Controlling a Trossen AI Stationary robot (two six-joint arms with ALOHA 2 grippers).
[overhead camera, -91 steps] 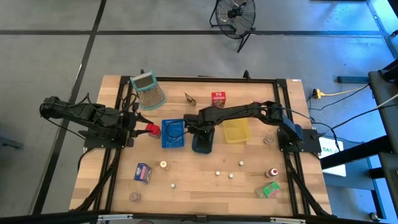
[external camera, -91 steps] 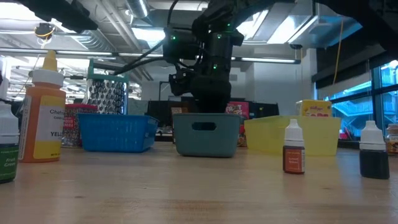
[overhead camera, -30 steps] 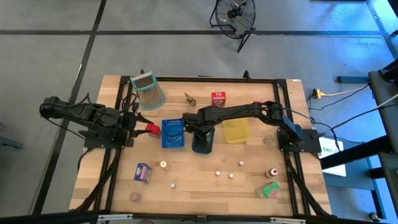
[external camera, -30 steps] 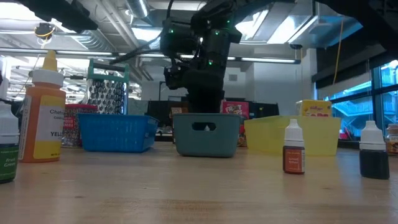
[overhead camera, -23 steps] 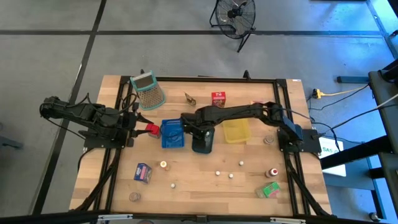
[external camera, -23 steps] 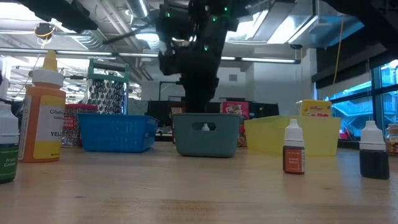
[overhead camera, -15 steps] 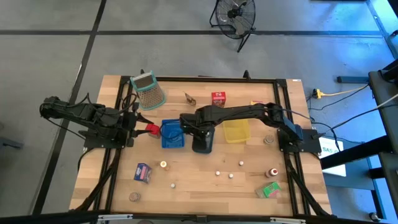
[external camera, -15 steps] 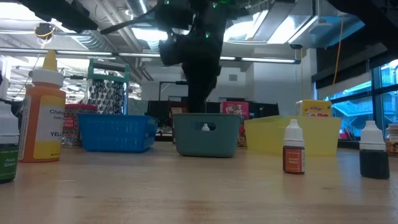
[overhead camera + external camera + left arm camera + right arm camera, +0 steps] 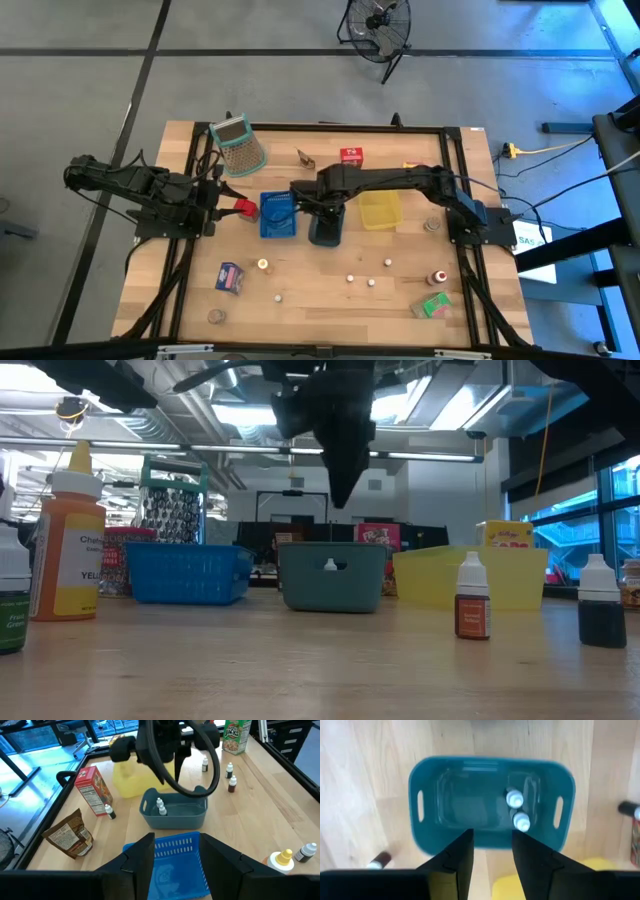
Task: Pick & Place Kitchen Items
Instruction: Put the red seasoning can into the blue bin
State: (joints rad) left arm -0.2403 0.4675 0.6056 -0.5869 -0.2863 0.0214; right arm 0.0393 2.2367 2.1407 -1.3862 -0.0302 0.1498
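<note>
The right gripper (image 9: 487,851), fingers apart and empty, hovers over the grey-blue tray (image 9: 445,805) at table centre where two small bottles (image 9: 517,810) lie, so a drop looks done and it must next fetch another bottle (image 9: 371,282) toward five o'clock.

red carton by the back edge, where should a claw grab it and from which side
Likely the top of the red carton, pinched across its two broad faces, coming straight down. It stands upright and thin, and a small bottle stands close by its foot, crowding a low side approach.
</note>
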